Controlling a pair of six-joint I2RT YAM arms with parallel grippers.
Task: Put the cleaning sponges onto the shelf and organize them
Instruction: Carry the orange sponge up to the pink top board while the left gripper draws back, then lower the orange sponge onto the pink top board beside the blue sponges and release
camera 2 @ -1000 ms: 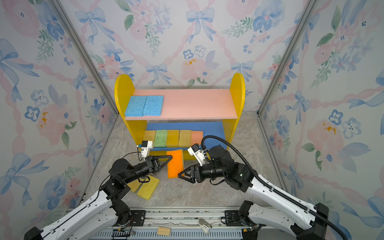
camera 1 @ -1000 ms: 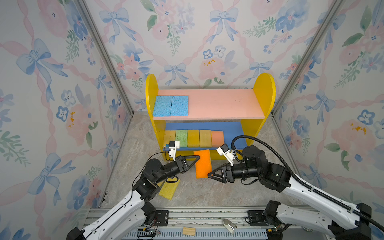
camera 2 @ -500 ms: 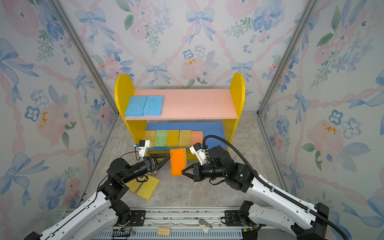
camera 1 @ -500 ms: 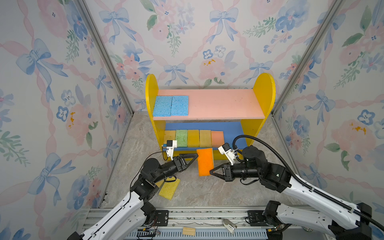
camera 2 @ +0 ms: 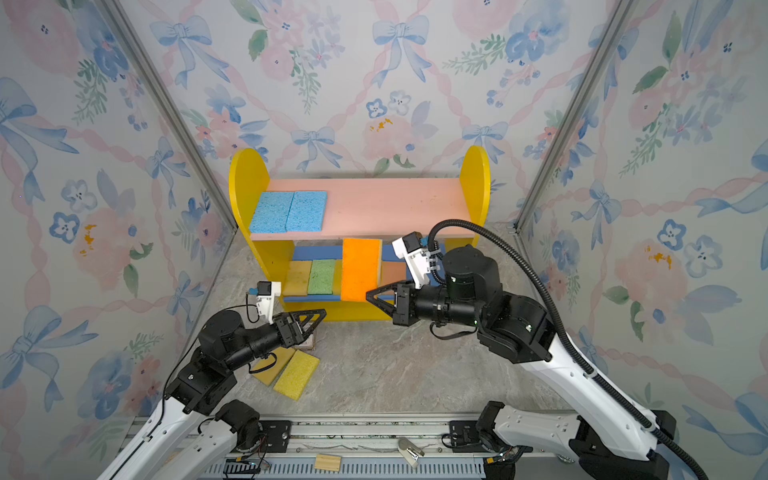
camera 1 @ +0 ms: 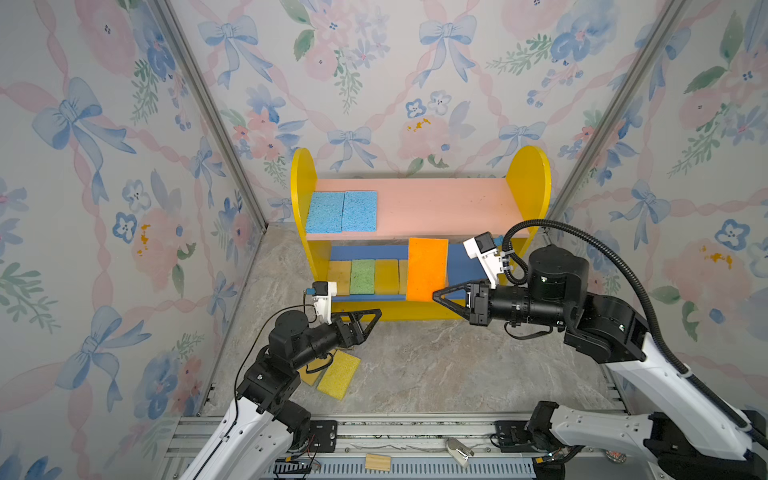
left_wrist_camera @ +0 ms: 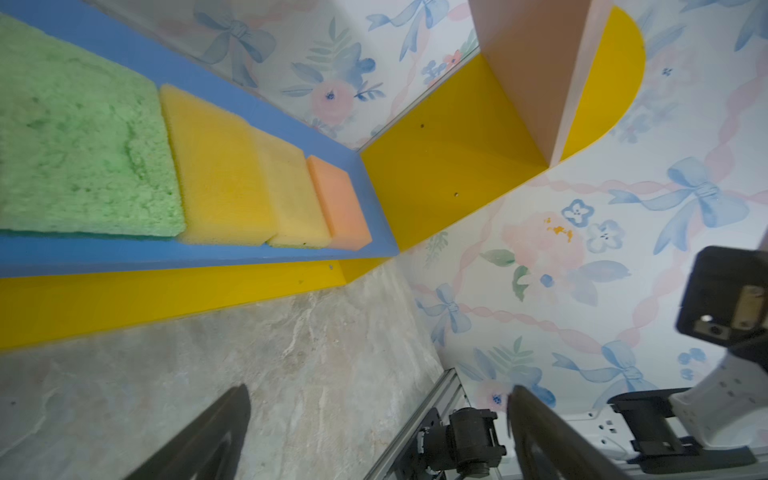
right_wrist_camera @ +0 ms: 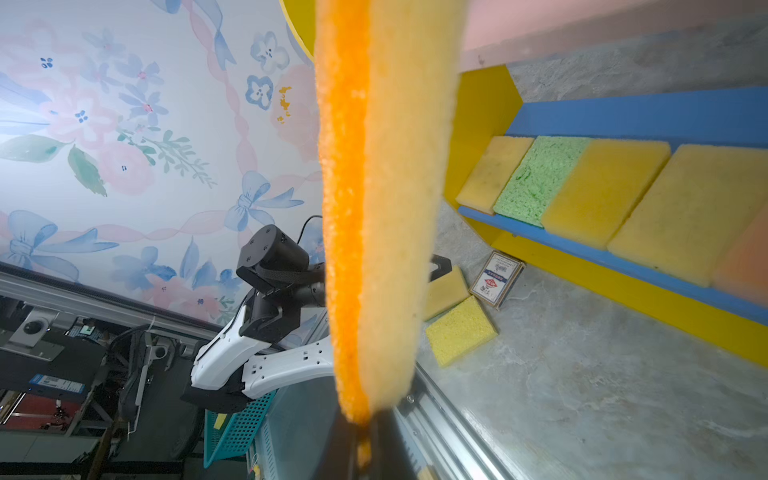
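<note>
Faced 2-tier wooden shelf [camera 1: 528,183] with yellow round-topped sides. Gripped flat orange rectangular foam sponge [camera 1: 427,268] upright before its blue lower board [camera 1: 461,266], bottom edge squeezed between right gripper [camera 1: 436,296] fingers. Held left gripper [camera 1: 374,320] fingers apart, empty.

sponges [left_wrist_camera: 216,178] on shelf [left_wrist_camera: 436,166], hand [left_wrist_camera: 378,432] spread

We saw a small printed card box [right_wrist_camera: 496,279] lying flat toward nine o'clock on the marbled floor [camera 1: 457,365], floral wallpaper [camera 1: 374,83] at twelve, and a wooden block [camera 1: 377,462] on the metal rail [camera 1: 415,432] at six.
</note>
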